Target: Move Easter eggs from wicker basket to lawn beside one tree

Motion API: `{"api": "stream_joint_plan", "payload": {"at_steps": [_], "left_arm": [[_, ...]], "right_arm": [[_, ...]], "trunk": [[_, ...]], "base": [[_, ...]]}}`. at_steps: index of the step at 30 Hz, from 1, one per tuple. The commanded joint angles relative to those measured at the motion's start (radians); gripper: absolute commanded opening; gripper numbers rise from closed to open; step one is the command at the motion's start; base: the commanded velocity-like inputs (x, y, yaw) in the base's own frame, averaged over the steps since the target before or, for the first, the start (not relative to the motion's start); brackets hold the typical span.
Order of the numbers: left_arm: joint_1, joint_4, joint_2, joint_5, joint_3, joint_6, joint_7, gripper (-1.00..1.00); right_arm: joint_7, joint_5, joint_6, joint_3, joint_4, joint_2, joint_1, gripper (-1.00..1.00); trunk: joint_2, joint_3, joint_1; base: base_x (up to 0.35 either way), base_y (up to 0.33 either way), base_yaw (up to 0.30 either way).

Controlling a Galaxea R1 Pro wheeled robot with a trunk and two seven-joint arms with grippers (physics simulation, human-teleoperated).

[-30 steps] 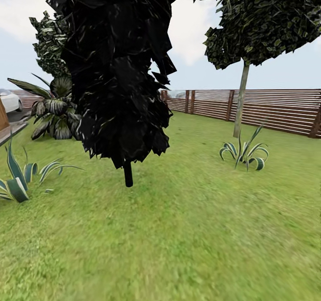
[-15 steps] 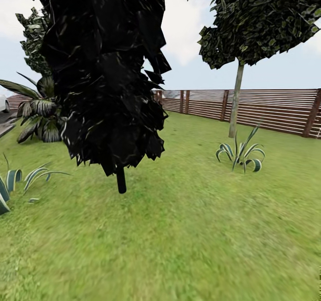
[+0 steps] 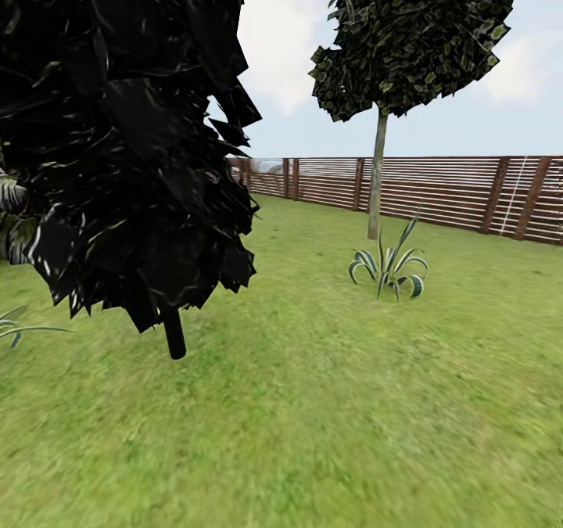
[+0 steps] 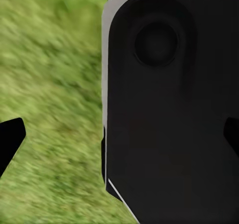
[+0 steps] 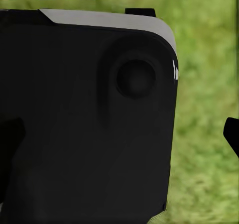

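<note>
The lawn spreads green and flat across the head view, up to a fence. The Easter eggs and the wicker basket are out of view. In the left wrist view my left gripper is open, its dark fingertips far apart at the picture's edges, with nothing held. Behind it are a black panel of my own body and grass. In the right wrist view my right gripper is open too, empty, in front of a black panel over grass.
A dark conifer on a short black stem stands close at the left. A slender round-crowned sapling and a striped agave stand ahead on the right. A brown slatted fence closes the far side.
The whole head view has shifted: conifer, sapling and agave slid leftward and the conifer looms larger, so the camera has moved. The car at the left has left the picture, and the leafy plants there have nearly left it.
</note>
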Motion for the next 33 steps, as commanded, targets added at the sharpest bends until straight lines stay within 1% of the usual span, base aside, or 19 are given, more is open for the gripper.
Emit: {"api": "stream_joint_plan", "payload": {"at_steps": [1, 7, 26, 33], "left_arm": [[0.000, 0.000, -0.001, 0.002, 0.000, 0.000, 0.000, 1.00], [0.000, 0.000, 0.000, 0.002, 0.000, 0.000, 0.000, 1.00], [0.000, 0.000, -0.001, 0.002, 0.000, 0.000, 0.000, 1.00], [0.000, 0.000, -0.001, 0.002, 0.000, 0.000, 0.000, 1.00]], "right_arm": [[0.001, 0.000, 0.000, 0.000, 0.002, 0.000, -0.001, 1.00], [0.001, 0.000, 0.001, 0.000, 0.002, 0.000, -0.001, 1.00], [0.001, 0.000, 0.000, 0.000, 0.002, 0.000, -0.001, 1.00], [0.001, 0.000, -0.001, 0.000, 0.002, 0.000, -0.001, 1.00]], "trunk": [[0.000, -0.001, 0.001], [0.000, -0.001, 0.001], [0.000, -0.001, 0.001], [0.000, -0.001, 0.001]], "base": [[0.332, 0.000, -0.257], [0.332, 0.000, -0.206], [0.332, 0.000, -0.008], [0.335, 0.000, -0.235]]}}
